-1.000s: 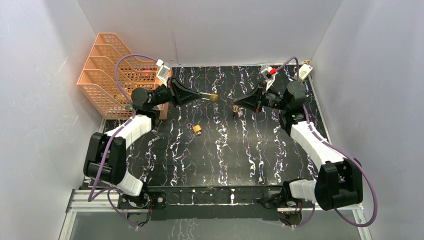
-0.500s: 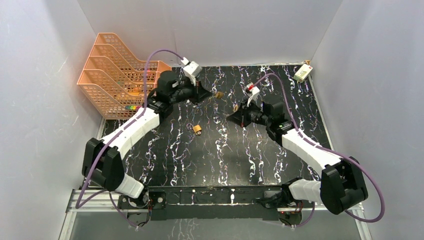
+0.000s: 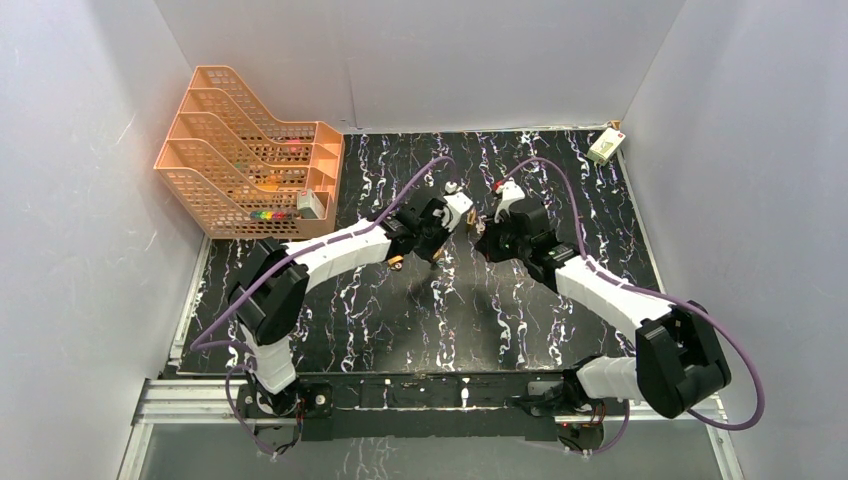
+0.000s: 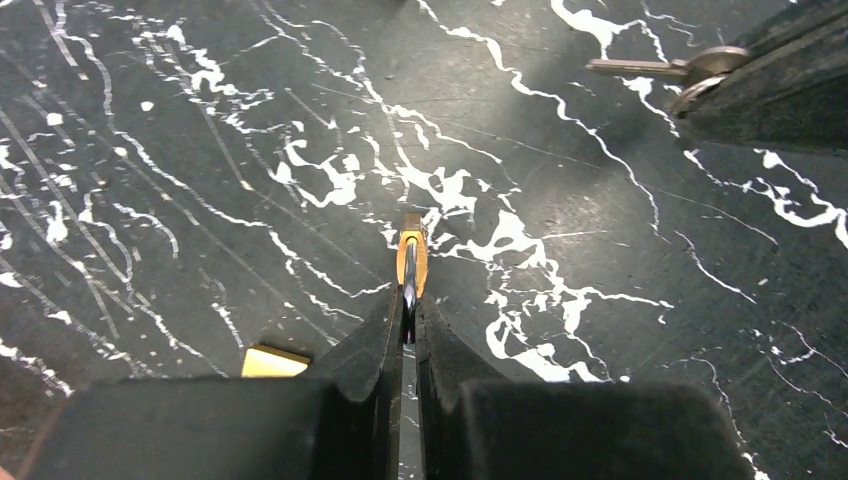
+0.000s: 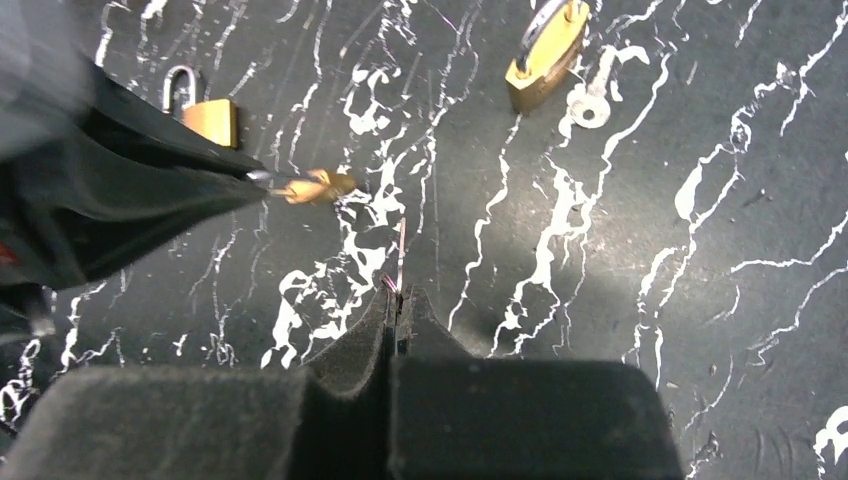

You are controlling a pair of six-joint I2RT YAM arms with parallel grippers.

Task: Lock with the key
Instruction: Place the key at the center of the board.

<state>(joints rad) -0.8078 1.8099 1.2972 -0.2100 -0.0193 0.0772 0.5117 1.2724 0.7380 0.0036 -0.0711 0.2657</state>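
Key (image 4: 645, 67) sits pinched by its head in the right gripper (image 5: 400, 300), whose fingers are pressed almost flat together on it. In the right wrist view the blade shows only as a thin edge-on sliver poking out past the tips. The left gripper (image 4: 410, 320) is nearly closed too, clamped on a small brass padlock (image 4: 411, 262) that is turned edge-on in its own camera and sticks out beyond the fingertips.

Both are up off the black marbled table (image 3: 380, 330). The key is close to the held padlock, on its right, with the blade pointing towards it and a gap between them. Whether it lines up with the keyhole I can't make out, as the keyhole isn't visible.

A second padlock (image 5: 205, 118) lies on the table just beside the held padlock. A third padlock (image 5: 548, 50) lies further off with a spare key (image 5: 592, 100) beside it.
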